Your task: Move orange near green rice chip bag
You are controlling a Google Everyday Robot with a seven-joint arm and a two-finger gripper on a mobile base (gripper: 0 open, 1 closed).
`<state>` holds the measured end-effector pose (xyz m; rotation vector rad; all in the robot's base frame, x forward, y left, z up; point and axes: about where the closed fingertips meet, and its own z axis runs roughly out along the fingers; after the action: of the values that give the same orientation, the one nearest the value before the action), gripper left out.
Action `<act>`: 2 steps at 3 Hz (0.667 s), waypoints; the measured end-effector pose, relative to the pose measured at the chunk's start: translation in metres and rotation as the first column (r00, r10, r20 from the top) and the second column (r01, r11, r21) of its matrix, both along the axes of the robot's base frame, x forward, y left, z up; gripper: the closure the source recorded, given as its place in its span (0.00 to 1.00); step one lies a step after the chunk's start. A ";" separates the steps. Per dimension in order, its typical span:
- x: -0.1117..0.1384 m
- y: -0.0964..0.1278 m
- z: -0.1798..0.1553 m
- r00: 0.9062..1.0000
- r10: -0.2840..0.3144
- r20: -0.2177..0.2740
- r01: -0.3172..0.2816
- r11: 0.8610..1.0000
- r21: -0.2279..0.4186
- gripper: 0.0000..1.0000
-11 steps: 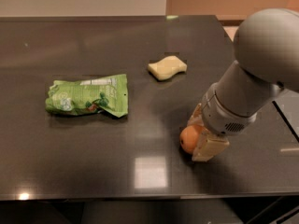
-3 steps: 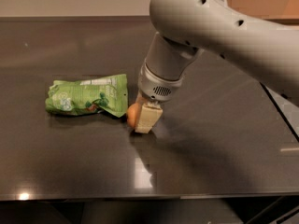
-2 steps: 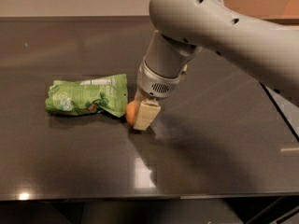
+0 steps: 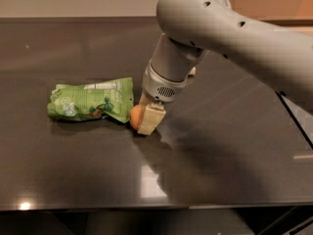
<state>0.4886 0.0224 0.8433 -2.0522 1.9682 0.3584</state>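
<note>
Orange: here it is, the orange point(image 4: 135, 117), a little left of the bench's middle and about midway between the back and front edges. Only its left half shows; the rest is behind a pale finger pad.
Height: it sits low, at or just above the surface. Whether it touches the bench I cannot tell.
Pincer: the pincer point(image 4: 142, 122) points down and is opening around the orange. The near finger point(image 4: 150, 121) is flat against the fruit's right side, and the far finger is hidden behind it.
Green rice chip bag: the green rice chip bag point(image 4: 90, 101) lies flat and crumpled, its long side running toward the left edge. Its right end is just beside the orange, touching or all but touching.
Arm: the grey arm point(image 4: 220, 28) sweeps in from the right edge and bends down over the middle.
Bench: the bench point(image 4: 234, 155) is dark and glossy, with a light patch reflected toward the front edge.
Done: by my reading, the carry is finished and the fruit is right next to the bag, where the task wants it.
Left: the rest of the release. The fingers must finish parting and the arm must lift clear.
Watch: a round fruit may roll once freed, and a finger could nudge the bag on the way out.
</note>
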 end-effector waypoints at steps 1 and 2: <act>0.002 0.001 -0.003 1.000 0.001 -0.001 -0.001 1.000 0.007 0.36; 0.004 0.001 -0.005 1.000 0.000 -0.001 0.000 1.000 0.011 0.13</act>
<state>0.4930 0.0232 0.8387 -2.0450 1.9625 0.3692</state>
